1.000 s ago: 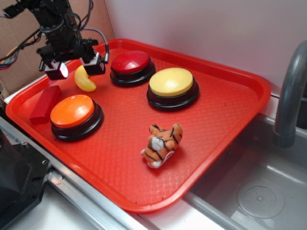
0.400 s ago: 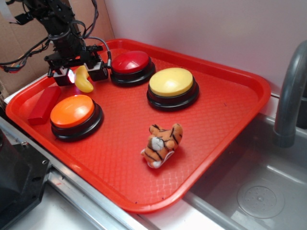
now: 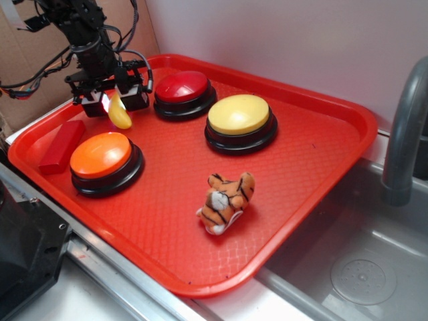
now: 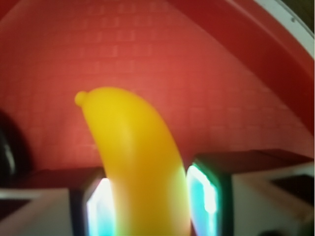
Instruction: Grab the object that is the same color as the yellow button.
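One slip risk: gripper clamps the banana by its top end only, far-left over the tray w/ tip dangling, so the glossy curve could squirt out

You are looking at a play kitchen set up for robot tests; a grey sink with a tap sits on the right; a red tray lies beside it; brown cardboard stands behind.
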Controlling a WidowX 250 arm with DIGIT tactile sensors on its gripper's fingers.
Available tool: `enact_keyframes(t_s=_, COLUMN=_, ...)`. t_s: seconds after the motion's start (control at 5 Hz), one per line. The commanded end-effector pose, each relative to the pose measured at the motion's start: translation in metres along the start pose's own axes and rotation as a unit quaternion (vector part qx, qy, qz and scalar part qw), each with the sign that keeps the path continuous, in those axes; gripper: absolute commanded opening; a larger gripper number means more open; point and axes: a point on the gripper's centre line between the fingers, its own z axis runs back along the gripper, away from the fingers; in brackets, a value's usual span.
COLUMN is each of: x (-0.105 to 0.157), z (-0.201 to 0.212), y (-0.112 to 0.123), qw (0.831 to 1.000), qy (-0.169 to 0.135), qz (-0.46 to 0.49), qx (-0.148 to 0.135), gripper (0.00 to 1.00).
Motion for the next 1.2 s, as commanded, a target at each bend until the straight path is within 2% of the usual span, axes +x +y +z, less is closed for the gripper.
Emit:
enact_keyframes(t_s=0.0, x=0.018, z=0.063, y=-0.014, qw=0.998, qy=-0.052, qz=-0.022, qx=-0.013, gripper=0.00)
enact_keyframes(t_s=0.2, x=0.005, z=0.094, y=-0.036, qw=0.995, qy=-0.041, qz=-0.080, qx=-0.048, gripper=0.00)
enact_keyframes(t_s=0.4, x=-0.031, z=0.141, y=-0.067, qw=0.985, qy=-0.038, qz=-0.156, qx=-0.063, gripper=0.00)
enact_keyframes(t_s=0.6, x=-0.063, z=0.171, y=-0.077, qw=0.973, qy=-0.020, qz=-0.213, qx=-0.084, gripper=0.00)
enact_keyframes(t_s=0.8, x=-0.089, z=0.183, y=-0.075, qw=0.965, qy=-0.019, qz=-0.239, qx=-0.104, gripper=0.00)
enact_keyframes(t_s=1.0, x=-0.088, z=0.174, y=-0.074, qw=0.975, qy=-0.016, qz=-0.206, qx=-0.079, gripper=0.00)
